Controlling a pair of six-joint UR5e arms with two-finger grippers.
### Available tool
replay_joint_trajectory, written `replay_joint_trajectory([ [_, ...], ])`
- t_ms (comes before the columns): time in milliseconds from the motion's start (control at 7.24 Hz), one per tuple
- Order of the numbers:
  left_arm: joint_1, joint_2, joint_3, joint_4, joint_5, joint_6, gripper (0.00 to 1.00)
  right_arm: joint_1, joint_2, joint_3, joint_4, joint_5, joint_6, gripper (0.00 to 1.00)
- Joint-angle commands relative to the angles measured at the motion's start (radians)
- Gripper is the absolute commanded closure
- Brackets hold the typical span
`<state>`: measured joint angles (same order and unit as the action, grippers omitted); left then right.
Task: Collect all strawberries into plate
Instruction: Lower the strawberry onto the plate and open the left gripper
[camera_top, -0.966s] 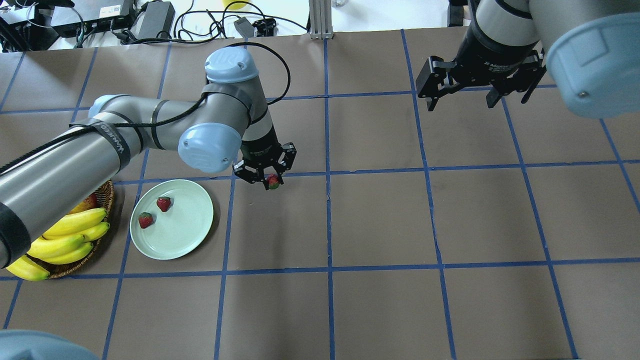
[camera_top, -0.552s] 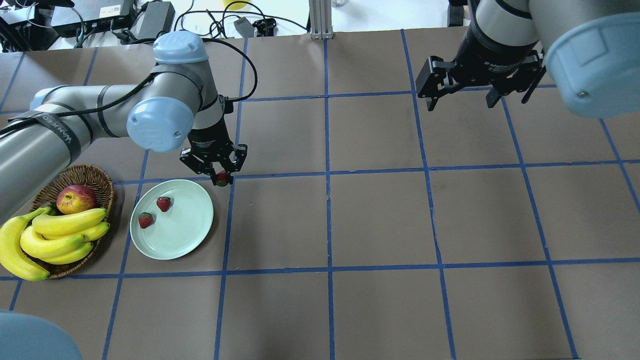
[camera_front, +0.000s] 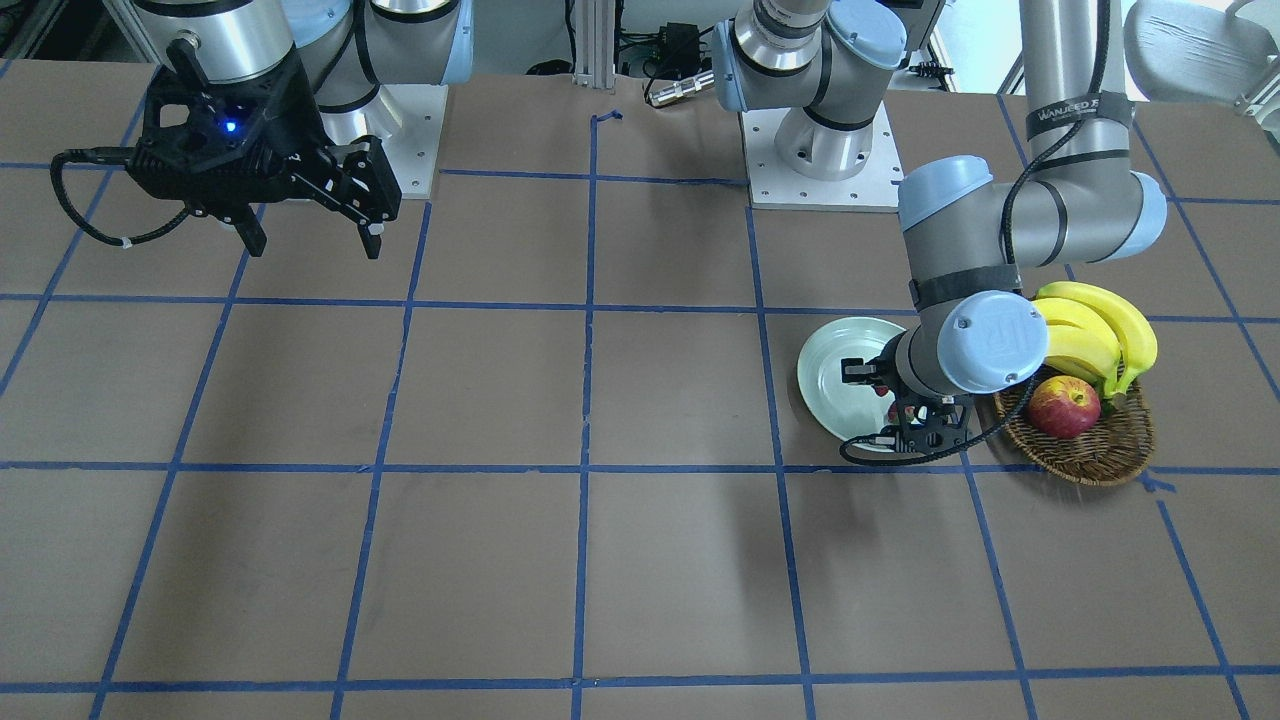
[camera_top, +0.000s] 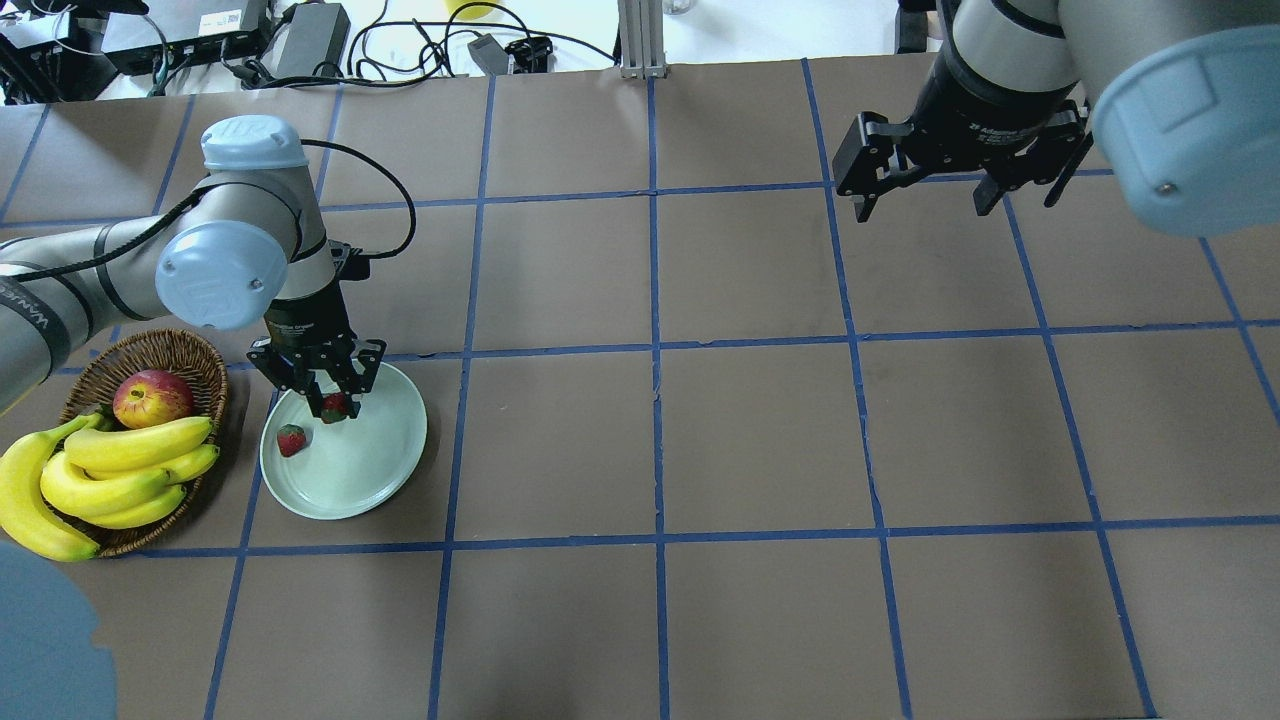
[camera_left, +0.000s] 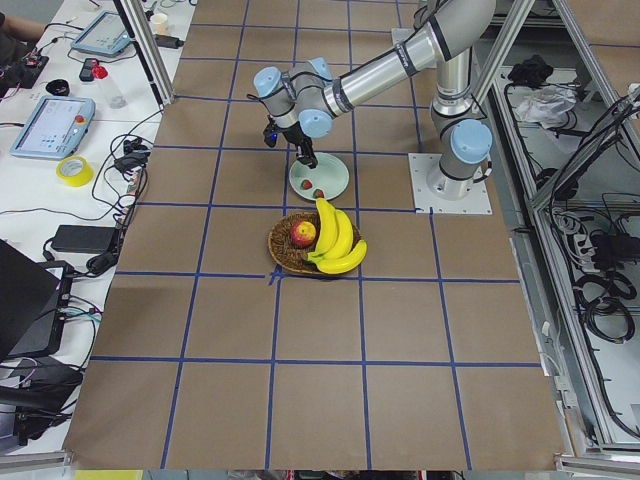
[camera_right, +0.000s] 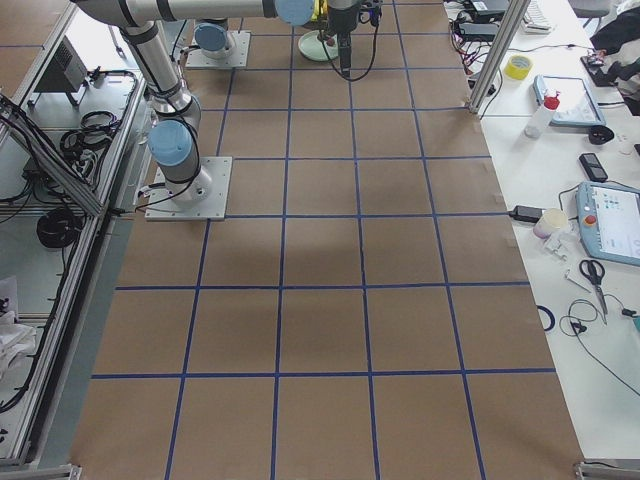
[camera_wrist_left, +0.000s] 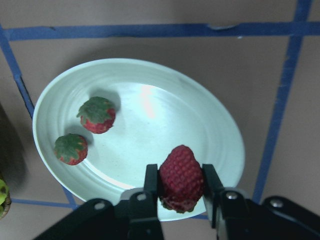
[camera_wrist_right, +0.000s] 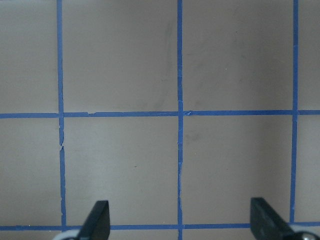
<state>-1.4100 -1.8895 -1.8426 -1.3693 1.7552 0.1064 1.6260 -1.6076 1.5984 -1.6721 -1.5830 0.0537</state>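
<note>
Over plate (camera_wrist_left: 150, 120), 12 o'clock side overhead, left claw (camera_wrist_left: 181, 186) grips last strawberry (camera_wrist_left: 181, 172); next: lower, release; right claw (camera_wrist_right: 182, 223) gapes empty.

i see the table (camera_top: 760, 440) covered in brown paper, with blue tape lines (camera_top: 655, 350) gridding it into squares. the plate (camera_top: 385, 470) sits flat on it right under my left claw (camera_top: 333, 405), rim overlapping a tape line. the wicker basket (camera_top: 150, 342) is on the table just to that claw's left, beside the plate, with a small gap. white base plates (camera_front: 820, 190) lie behind the claw, on the robot side. under the right claw (camera_top: 920, 205) there's paper and a tape crossing (camera_wrist_right: 180, 114).
</note>
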Motion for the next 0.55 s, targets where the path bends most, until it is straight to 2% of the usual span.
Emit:
replay_joint_trajectory([
  [0,0.003,0.027,0.003,0.001,0.001,0.013,0.0,0.0,0.0,0.0,0.002,-0.002,0.0,0.0],
  [138,-0.012,0.055,0.014,0.002,-0.014,0.012,0.0,0.0,0.0,0.0,0.002,-0.002,0.0,0.0],
  [414,-0.02,0.14,0.156,-0.052,-0.187,0.01,0.0,0.0,0.0,0.0,0.0,-0.002,0.0,0.0],
])
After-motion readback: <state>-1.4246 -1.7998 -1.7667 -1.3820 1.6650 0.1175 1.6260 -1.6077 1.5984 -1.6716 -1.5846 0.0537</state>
